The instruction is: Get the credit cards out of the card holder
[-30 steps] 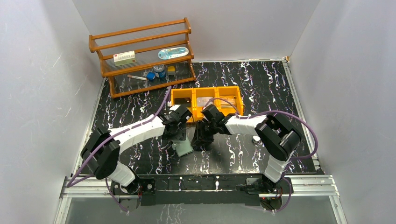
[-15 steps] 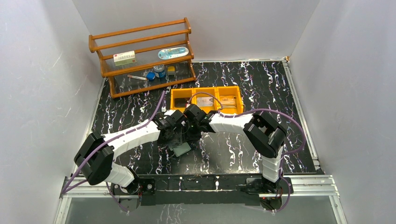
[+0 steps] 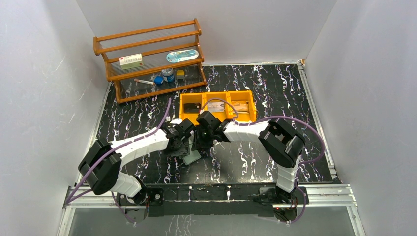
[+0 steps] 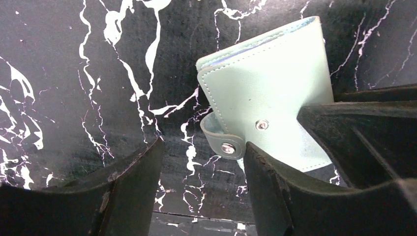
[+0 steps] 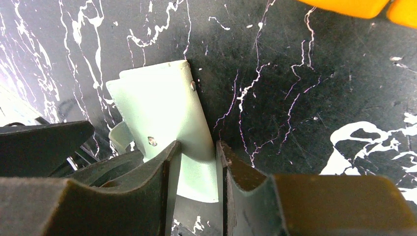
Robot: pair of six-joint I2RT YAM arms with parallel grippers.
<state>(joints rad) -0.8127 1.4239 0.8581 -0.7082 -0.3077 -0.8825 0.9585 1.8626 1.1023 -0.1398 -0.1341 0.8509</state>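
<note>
The pale teal card holder stands tilted on the black marbled table, its snap strap hanging loose. A thin bluish edge shows along its top seam. My left gripper is open with the strap in its gap, and its right finger overlaps the holder's edge. My right gripper stands part open over the holder's near corner, whose teal surface spans the gap. A silvery credit card and a tan one lie in the orange bin.
The orange three-compartment bin sits just behind both grippers, and its edge shows in the right wrist view. A wooden shelf rack with small items stands at the back left. Both arms crowd together over the holder.
The right arm has shifted slightly left, staying at the holder. The left gripper has edged slightly left and nearer, staying at the holder.
</note>
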